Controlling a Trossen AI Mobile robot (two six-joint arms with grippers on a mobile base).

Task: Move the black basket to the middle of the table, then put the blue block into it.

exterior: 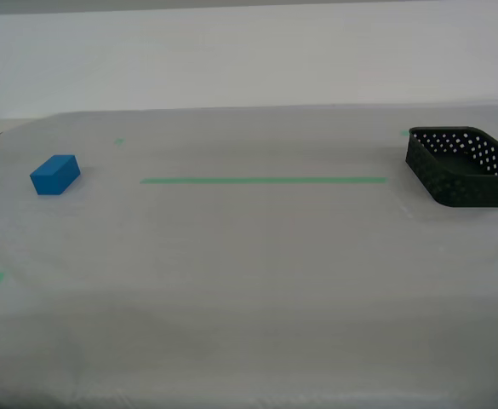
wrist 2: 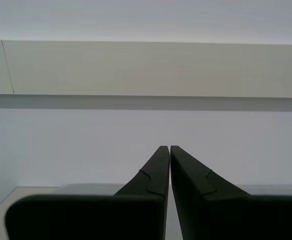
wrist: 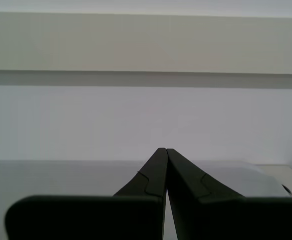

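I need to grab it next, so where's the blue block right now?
The blue block sits on the table at the exterior view's left, past the left end of the long green tape line, far from the black basket.

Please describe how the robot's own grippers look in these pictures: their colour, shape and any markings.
My first gripper and my second gripper look alike: matte black fingers, broad at the base and tapering to thin tips, each with a small stepped notch. No cables or markings show. The exterior view shows no arm.
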